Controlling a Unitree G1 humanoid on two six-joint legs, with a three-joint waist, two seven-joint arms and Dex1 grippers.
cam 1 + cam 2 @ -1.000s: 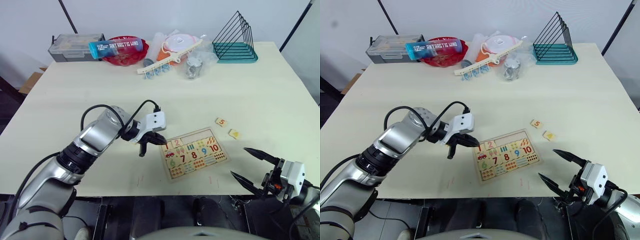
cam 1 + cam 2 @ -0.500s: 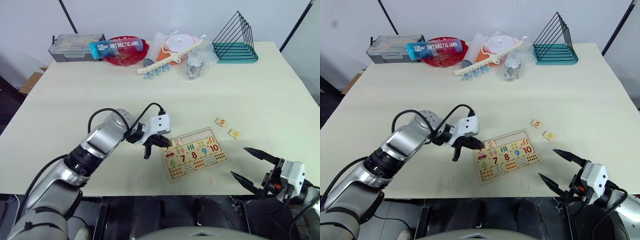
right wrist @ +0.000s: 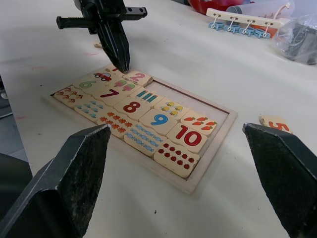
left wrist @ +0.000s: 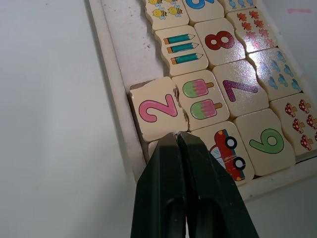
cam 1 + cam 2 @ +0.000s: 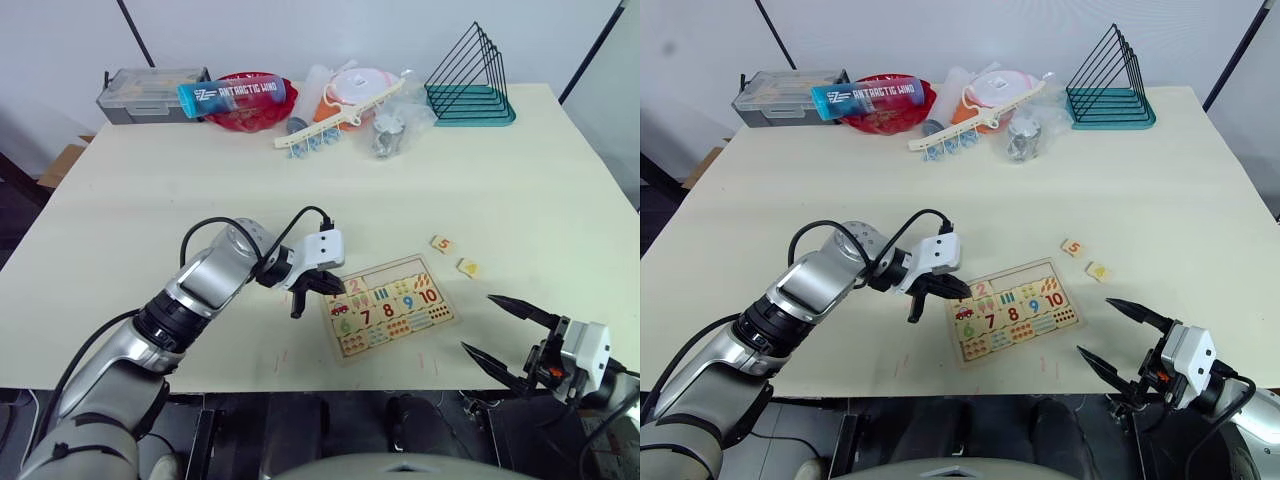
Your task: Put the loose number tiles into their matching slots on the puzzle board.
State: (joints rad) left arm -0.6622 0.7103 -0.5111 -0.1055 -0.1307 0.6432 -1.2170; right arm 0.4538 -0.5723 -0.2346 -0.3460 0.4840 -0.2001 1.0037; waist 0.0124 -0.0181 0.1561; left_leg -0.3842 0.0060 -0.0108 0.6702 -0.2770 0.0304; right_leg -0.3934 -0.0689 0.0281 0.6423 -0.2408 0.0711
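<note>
The puzzle board (image 5: 392, 305) lies flat near the table's front edge, most of its numeral and picture tiles seated. My left gripper (image 5: 330, 288) is shut, its tips (image 4: 177, 135) pressing down at the board's left end beside the pink 2 tile (image 4: 157, 108), which sits slightly crooked. A tile under the fingers is mostly hidden. Bare slots (image 3: 198, 105) remain in the far row. Two loose tiles rest on the table right of the board: a red 5 (image 5: 442, 244) and a yellow one (image 5: 467, 267). My right gripper (image 5: 477, 322) hangs open off the table's front right.
Along the far edge stand a grey parts box (image 5: 150, 93), a red bowl (image 5: 245, 103) with a blue bottle across it, a white hook rack (image 5: 335, 125), plastic bags and a teal wire rack (image 5: 470, 85).
My left gripper has shifted right, from just left of the board onto its left end. The right gripper has not moved.
</note>
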